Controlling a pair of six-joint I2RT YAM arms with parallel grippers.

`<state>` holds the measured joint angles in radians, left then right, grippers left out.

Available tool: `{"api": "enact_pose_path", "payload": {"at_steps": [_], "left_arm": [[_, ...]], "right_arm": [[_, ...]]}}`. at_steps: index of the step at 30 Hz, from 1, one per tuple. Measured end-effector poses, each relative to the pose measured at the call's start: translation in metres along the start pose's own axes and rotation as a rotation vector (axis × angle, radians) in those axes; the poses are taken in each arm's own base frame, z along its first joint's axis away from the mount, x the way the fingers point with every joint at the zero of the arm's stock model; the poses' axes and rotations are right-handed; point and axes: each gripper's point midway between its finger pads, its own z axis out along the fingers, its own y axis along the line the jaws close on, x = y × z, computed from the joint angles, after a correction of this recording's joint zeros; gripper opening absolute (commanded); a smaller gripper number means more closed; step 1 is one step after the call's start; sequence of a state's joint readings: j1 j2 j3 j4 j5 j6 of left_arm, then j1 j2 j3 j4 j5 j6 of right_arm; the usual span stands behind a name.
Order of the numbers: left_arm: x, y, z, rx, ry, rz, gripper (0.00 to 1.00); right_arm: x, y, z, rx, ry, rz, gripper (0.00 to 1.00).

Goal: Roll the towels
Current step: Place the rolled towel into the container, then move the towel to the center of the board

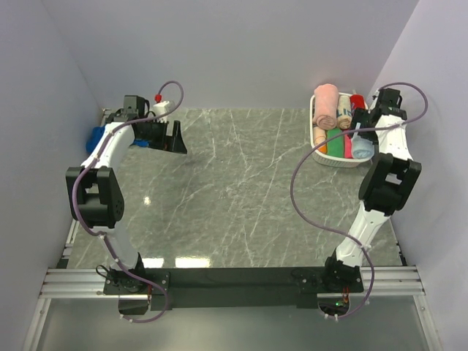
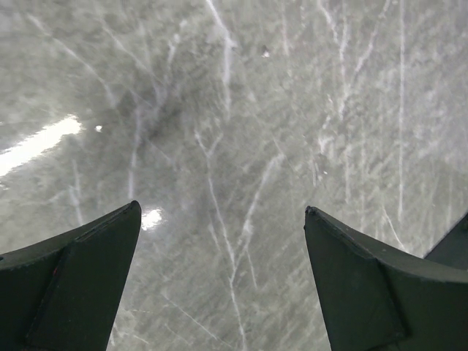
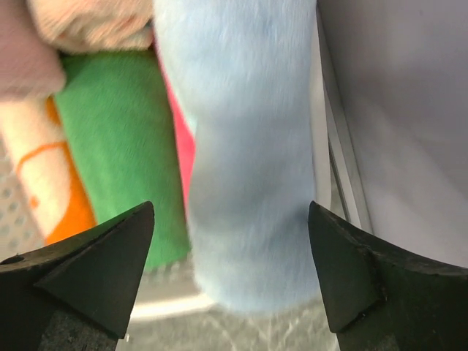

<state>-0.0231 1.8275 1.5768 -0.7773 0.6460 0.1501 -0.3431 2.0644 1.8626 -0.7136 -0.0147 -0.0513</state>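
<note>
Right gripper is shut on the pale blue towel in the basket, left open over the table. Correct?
No. The right gripper is open: the right wrist view shows its jaws wide apart either side of the pale blue towel, not clamping it. The rest holds: towel in the basket, left gripper open over the table.

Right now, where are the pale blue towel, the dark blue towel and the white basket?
pale blue towel [image 3: 248,161]: right wrist view, middle of the roll.
dark blue towel [image 1: 94,137]: top view, visible corner.
white basket [image 1: 342,162]: top view, near rim.
</note>
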Motion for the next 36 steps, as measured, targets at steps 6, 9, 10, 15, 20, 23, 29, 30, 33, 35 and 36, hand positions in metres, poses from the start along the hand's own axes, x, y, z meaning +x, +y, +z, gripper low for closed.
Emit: {"api": "enact_pose_path", "payload": {"at_steps": [6,9,10,15,20,23,29,30,33,35,36], "left_arm": [[-0.020,0.015,-0.015,-0.060,-0.087,-0.008,0.99],[-0.041,0.038,-0.040,-0.124,-0.174,-0.028,1.00],[-0.050,0.049,-0.052,-0.156,-0.208,-0.028,0.99],[-0.082,0.100,-0.091,-0.306,-0.288,-0.010,0.99],[-0.089,0.159,-0.069,-0.386,-0.230,0.021,0.83],[-0.065,0.193,-0.036,-0.395,-0.134,0.007,0.68],[-0.006,0.227,0.019,-0.353,0.052,-0.028,0.64],[0.001,0.229,0.025,-0.349,0.071,-0.031,0.64],[0.005,0.234,0.035,-0.347,0.090,-0.015,0.64],[0.000,0.233,0.036,-0.355,0.085,-0.001,0.61],[-0.001,0.233,0.038,-0.357,0.086,0.003,0.59]], "right_arm": [[-0.001,0.002,-0.045,-0.019,-0.045,-0.021,0.94],[0.010,0.008,-0.072,-0.045,-0.062,-0.051,0.95],[0.013,0.010,-0.081,-0.053,-0.071,-0.065,0.95],[0.029,0.044,-0.130,-0.108,-0.156,-0.206,0.96],[0.032,0.110,-0.170,-0.171,-0.297,-0.438,0.97],[0.042,0.137,-0.181,-0.217,-0.331,-0.535,0.98],[0.044,0.151,-0.180,-0.264,-0.317,-0.541,0.99],[0.044,0.154,-0.177,-0.277,-0.302,-0.543,1.00],[0.046,0.167,-0.163,-0.321,-0.244,-0.548,1.00],[0.051,0.173,-0.151,-0.345,-0.206,-0.549,1.00],[0.057,0.176,-0.145,-0.359,-0.179,-0.550,1.00]]}}
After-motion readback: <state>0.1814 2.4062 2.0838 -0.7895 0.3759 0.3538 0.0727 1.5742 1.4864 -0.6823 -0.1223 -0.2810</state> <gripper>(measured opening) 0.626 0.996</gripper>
